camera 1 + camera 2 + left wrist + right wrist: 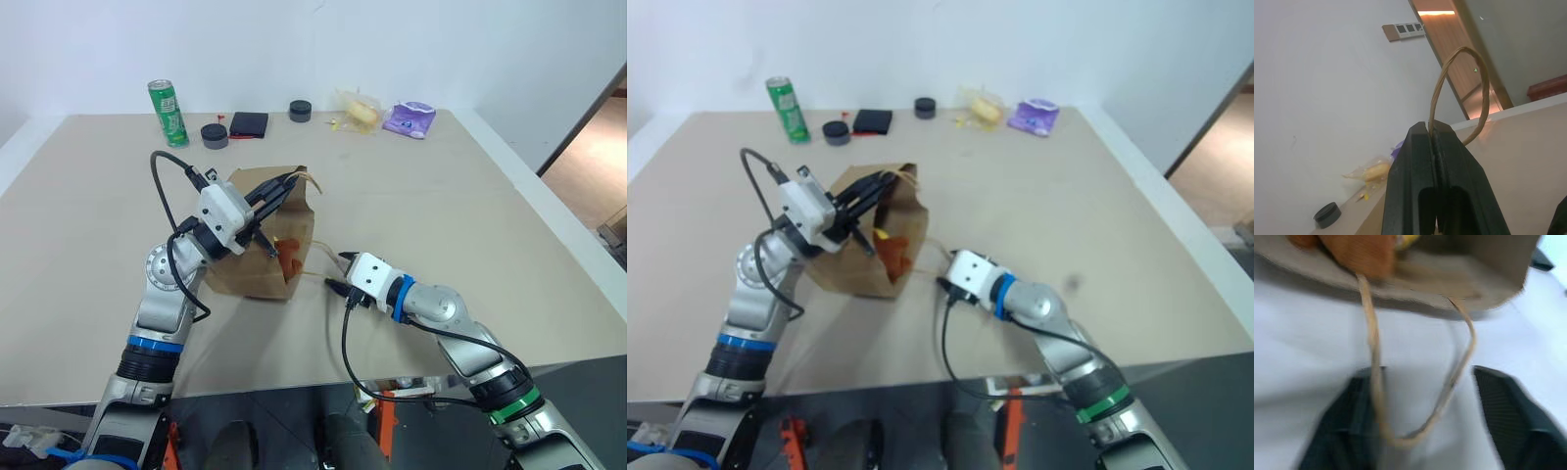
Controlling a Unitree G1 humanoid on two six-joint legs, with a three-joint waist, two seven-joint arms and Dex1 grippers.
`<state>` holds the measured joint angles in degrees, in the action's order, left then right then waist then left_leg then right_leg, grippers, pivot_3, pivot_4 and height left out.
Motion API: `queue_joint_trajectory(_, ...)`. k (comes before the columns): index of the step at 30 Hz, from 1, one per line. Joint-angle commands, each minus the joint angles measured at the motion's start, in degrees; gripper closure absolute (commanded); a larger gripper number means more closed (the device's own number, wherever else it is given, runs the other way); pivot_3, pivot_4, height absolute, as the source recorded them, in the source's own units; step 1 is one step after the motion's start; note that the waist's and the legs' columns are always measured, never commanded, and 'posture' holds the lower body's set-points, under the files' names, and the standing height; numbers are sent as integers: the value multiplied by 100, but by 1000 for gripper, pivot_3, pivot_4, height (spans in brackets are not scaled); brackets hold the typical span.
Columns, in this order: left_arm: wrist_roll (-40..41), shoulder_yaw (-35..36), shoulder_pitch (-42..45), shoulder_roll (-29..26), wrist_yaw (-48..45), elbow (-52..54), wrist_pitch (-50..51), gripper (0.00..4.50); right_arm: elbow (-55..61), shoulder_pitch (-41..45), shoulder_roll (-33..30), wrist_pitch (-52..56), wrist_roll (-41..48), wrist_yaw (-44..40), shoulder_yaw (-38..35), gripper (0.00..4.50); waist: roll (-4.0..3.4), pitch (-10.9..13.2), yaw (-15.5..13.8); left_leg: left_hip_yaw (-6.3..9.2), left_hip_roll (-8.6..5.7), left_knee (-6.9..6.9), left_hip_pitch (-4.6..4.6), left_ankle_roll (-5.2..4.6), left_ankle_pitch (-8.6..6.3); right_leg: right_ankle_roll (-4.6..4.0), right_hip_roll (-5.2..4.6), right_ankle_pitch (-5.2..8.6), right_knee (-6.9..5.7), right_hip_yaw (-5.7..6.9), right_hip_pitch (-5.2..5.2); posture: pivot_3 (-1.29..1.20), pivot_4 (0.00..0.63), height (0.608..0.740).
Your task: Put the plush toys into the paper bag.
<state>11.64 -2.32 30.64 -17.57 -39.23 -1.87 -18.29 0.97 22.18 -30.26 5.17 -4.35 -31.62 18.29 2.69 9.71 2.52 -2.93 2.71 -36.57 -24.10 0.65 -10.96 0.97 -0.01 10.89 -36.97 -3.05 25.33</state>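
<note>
Left pincer [1436, 147] clamped together on one twisted tan cord handle [1459, 88] of the plain brown kraft paper bag [257, 257], holding its mouth up and open over the beige worktop [441, 215]. Right pincer [1420, 416] with fingers apart, low on the worktop just outside the bag's mouth, the second cord loop [1415, 382] lying slack between them, unclamped. Reddish-brown plush [289, 257] and a bit of yellow plush [1408, 240] showing inside the bag's opening.

The bag [257, 257] is matt brown paper with twisted cord handles [1459, 88]. The table [441, 215] is smooth and matt; the can [168, 113] looks glossy.
</note>
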Motion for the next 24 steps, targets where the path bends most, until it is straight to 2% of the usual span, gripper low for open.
queue_joint_trajectory(1, 70, 96, 49, -74, 27, 186, -14, 4500, 418, 21, -38, -671, 104, 119, -552, 3423, 0, 0, -4, -1, 0, 0, 0, 0, 0, 1, 0, 0, 0, -1, 0, 0, 150, 740)
queue_joint_trajectory(3, 80, 117, 56, -84, 51, 191, 13, 4500, 601, 9, -70, -932, 134, 102, -727, 4469, 0, 0, -7, 0, 0, 2, 0, 1, -1, 3, 0, 2, 1, -1, 1, 0, 150, 740)
queue_joint_trajectory(6, 132, 202, 109, -84, 134, 177, 111, 4500, 952, 94, -60, -1046, 263, 73, -1010, 4469, 0, 0, -8, 3, 3, 4, 2, 1, -2, 3, 4, 3, 0, 1, 1, 0, 150, 740)
queue_joint_trajectory(10, 177, 304, 130, -70, 237, 135, 227, 4500, 1523, 423, 25, -540, 648, -3, -1289, 4469, 0, 0, -3, 2, 4, 3, 4, 1, -1, 2, 5, 1, -1, 1, 1, 0, 150, 740)
queue_joint_trajectory(19, 175, 414, 59, -34, 423, 68, 296, 4500, 1819, 1170, 302, -99, 513, -5, -1089, 4469, 0, 0, -8, 1, 3, 2, 2, 1, -1, 0, 2, 1, 0, 2, 0, 0, 150, 740)
queue_joint_trajectory(24, 668, 834, -97, -102, 792, 318, 1219, 4500, 1758, 1077, 540, -75, 450, -8, -885, 4469, -1, 0, 10, 0, 7, 3, 4, 1, -1, -1, 5, 1, -1, 1, 1, 0, 150, 740)
